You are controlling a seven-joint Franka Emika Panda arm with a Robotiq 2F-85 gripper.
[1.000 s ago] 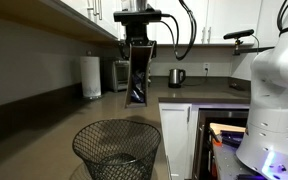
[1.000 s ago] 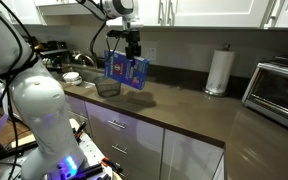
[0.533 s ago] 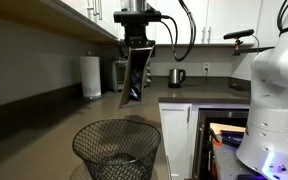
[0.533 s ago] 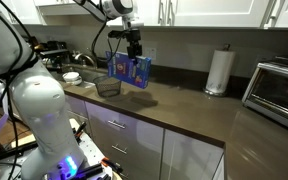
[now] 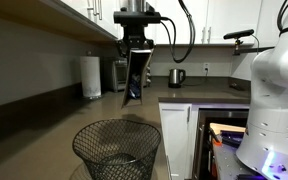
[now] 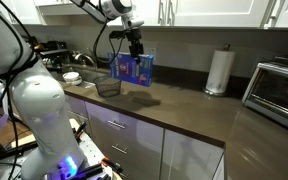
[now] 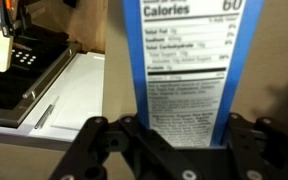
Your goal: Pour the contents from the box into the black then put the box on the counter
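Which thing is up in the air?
The blue box: the gripper holds it up, while the black basket, paper towel roll and kettle stand on the counter.

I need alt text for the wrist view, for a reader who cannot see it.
The gripper holds the blue box between its black fingers, and the box's white nutrition label, headed "Calories 60", fills the middle of the picture. Behind the box is the brown counter, with a white cabinet at the left.

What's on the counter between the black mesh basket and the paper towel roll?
Nothing: in an exterior view that counter stretch is bare; the blue box hangs above it.
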